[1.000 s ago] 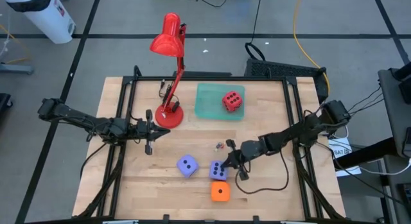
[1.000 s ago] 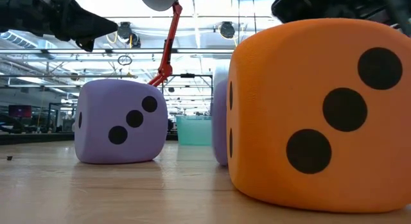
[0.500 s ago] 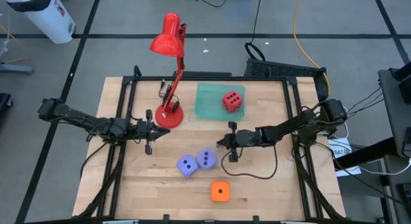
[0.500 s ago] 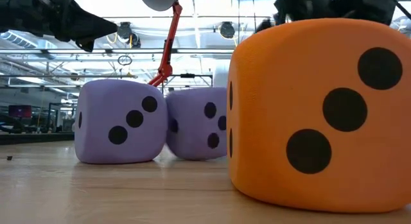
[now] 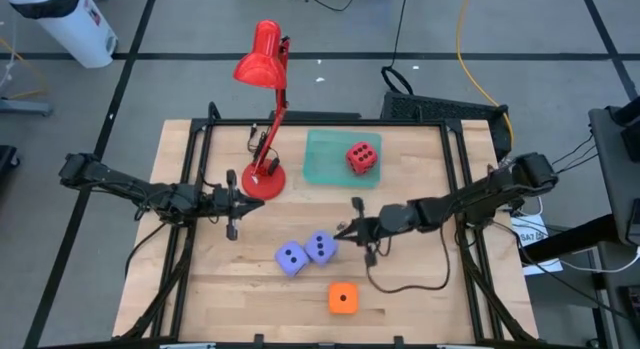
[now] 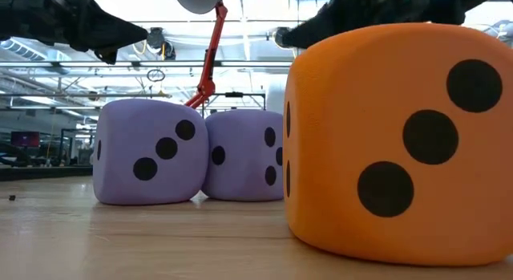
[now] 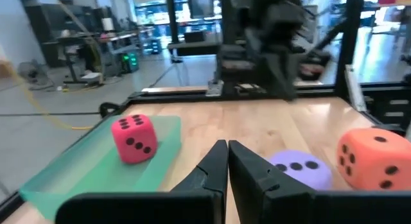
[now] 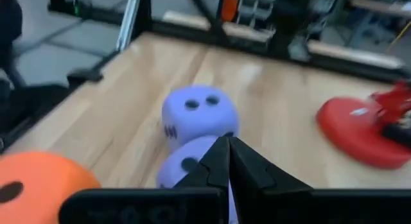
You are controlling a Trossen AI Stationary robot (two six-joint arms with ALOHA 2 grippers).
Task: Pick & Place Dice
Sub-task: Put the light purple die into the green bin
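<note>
The four dice look like light, squashy foam: the red die (image 5: 362, 157) sits on the green tray (image 5: 322, 159) at upper centre of the high view, the two lavender dice (image 5: 306, 252) touch each other at lower centre, and the orange die (image 5: 343, 298) lies apart below them. The right gripper (image 5: 345, 229), fingers pinched together and empty, hangs just right of the lavender pair; the left gripper (image 5: 243, 206), also closed on nothing, waits beside the red lamp (image 5: 263, 119). I judge a die best taken across two opposite flat faces with widened jaws, since foam yields and corners slip.
</note>
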